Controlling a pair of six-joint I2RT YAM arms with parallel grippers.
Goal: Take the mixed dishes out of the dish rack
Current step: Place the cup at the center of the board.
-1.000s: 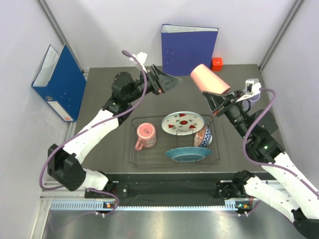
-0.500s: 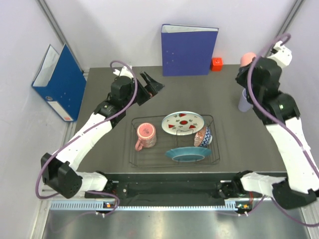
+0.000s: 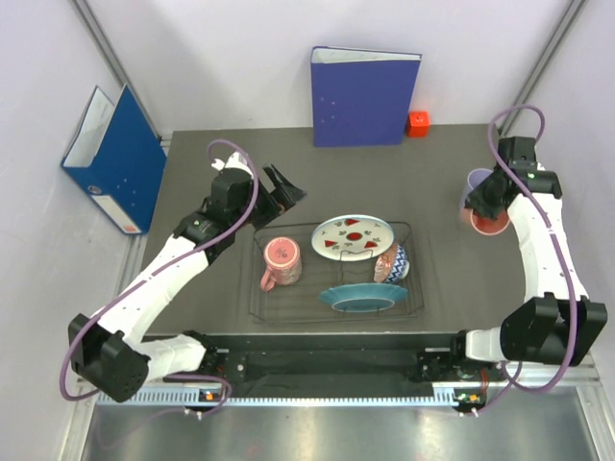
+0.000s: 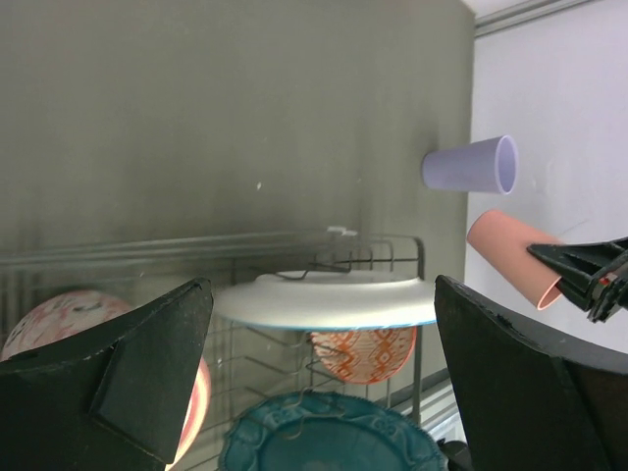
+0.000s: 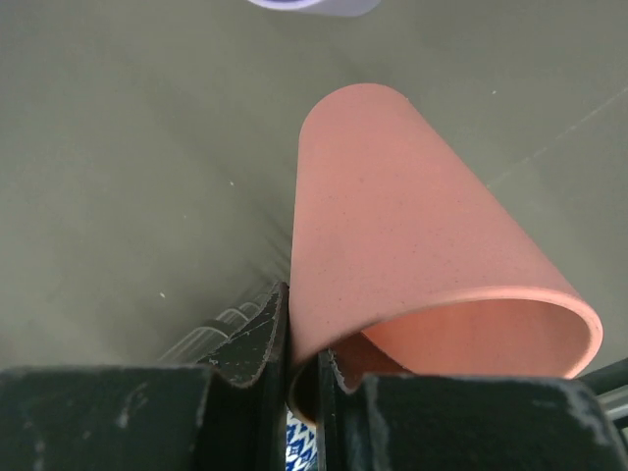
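Dark bench (image 3: 384, 173), pale walls (image 3: 192, 58), rack (image 3: 312, 293) centred.
Right of the rack, right end effector (image 3: 483, 204) grips a pink cup (image 3: 490, 224); behind-left, left end effector (image 3: 291, 184) gapes, released.

Rack (image 3: 303, 303): mug (image 3: 281, 261), white plate (image 3: 352, 236), teal plate (image 3: 363, 298), bowl (image 3: 392, 261); pink cup (image 3: 490, 223) tilted outside.

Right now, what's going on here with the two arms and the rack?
The right tool is shut on the rim of a pink cup, holding it tilted at the right side of the table, next to the lavender cup standing there. The left tool is open and empty, hovering just beyond the far edge of the dish rack. In the rack sit a second pink cup, the white plate, the teal plate and the patterned bowl.
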